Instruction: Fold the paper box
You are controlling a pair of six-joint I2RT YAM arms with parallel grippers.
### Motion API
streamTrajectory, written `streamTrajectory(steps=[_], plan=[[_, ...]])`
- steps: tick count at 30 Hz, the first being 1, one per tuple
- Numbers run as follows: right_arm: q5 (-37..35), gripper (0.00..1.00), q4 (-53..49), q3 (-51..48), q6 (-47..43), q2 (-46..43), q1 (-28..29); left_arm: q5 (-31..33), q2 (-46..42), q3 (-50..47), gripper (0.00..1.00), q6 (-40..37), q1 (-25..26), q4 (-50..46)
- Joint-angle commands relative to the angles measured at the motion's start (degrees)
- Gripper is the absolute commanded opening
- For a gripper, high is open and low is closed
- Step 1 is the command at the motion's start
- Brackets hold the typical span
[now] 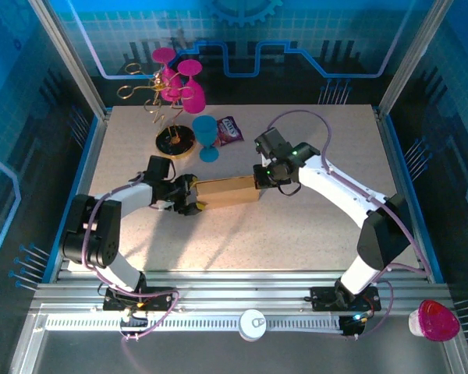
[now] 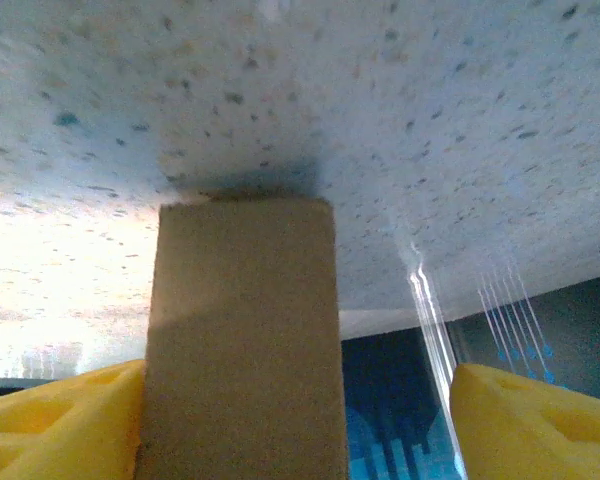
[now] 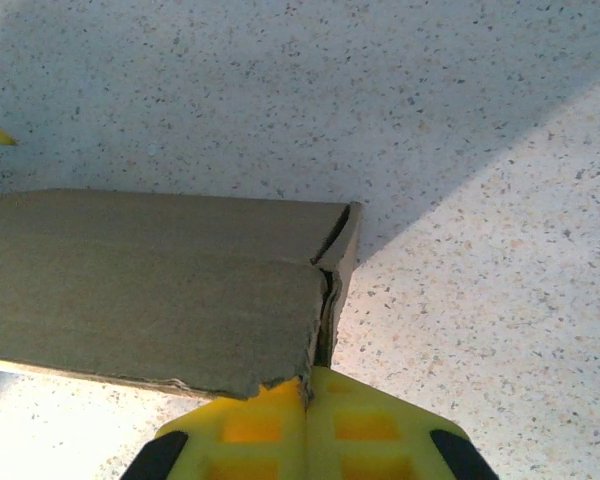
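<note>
Nothing legible can be read anywhere. The small purple packet (image 1: 229, 130) at the far side of the table (image 1: 335, 226), just beside the blue goblet (image 1: 206, 134), carries a pale patch that may be lettering or a brand mark, too small to make out

The box (image 1: 228, 191) lies mid-way across the worktop (image 1: 327, 140), running left to right. The left claw (image 1: 192, 198) is at its left end, the right claw (image 1: 259, 178) at its right end. Behind the box stand a gold stand, a goblet (image 1: 207, 136) just right of it, and a packet (image 1: 229, 130) beside that. A cup (image 1: 435, 319) sits at the right end of the near rail (image 1: 179, 321).
</note>
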State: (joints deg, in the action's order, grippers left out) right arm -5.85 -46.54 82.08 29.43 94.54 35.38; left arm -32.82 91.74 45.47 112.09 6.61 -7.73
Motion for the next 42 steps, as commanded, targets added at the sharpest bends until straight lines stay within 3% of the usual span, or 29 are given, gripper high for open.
streamTrajectory(steps=[1, 9, 11, 13, 16, 20, 24, 32, 42], plan=[[-1.89, 0.00, -3.22, 2.35, -0.80, 2.51, 0.84, 1.38, -4.77, 0.86, 0.84, -6.22, -2.13, -7.19], [-2.02, 0.00, -6.01, 7.18, -1.54, 5.81, 0.75, 5.36, -13.93, 2.05, 0.91, -20.14, -6.59, -21.01], [-1.97, 0.00, -6.66, 8.18, -1.69, 6.61, 0.66, 7.53, -16.12, 3.41, 0.85, -25.08, -7.33, -24.69], [-1.71, 0.00, -6.98, 8.69, -1.90, 6.92, 0.42, 12.36, -18.02, 7.95, 0.70, -35.60, -7.49, -30.09], [-1.04, 0.00, -7.31, 9.04, -2.09, 6.98, 0.00, 17.80, -17.96, 17.75, 0.39, -55.86, -5.78, -38.54], [0.08, 0.00, -7.46, 9.28, -2.57, 6.95, -0.49, 24.89, -17.34, 26.13, 0.36, -78.77, 0.79, -48.09], [1.11, 0.00, -8.02, 9.91, -2.97, 7.37, -1.10, 22.58, -18.73, 25.44, 0.38, -92.87, 4.82, -47.63], [2.02, 0.00, -8.74, 10.88, -3.26, 8.22, -1.47, 26.46, -18.94, 25.76, 0.50, -107.15, 8.79, -47.76], [2.27, 0.00, -8.95, 11.02, -3.28, 8.39, -1.80, 29.17, -15.13, 24.64, 0.48, -107.18, 12.75, -43.91]])
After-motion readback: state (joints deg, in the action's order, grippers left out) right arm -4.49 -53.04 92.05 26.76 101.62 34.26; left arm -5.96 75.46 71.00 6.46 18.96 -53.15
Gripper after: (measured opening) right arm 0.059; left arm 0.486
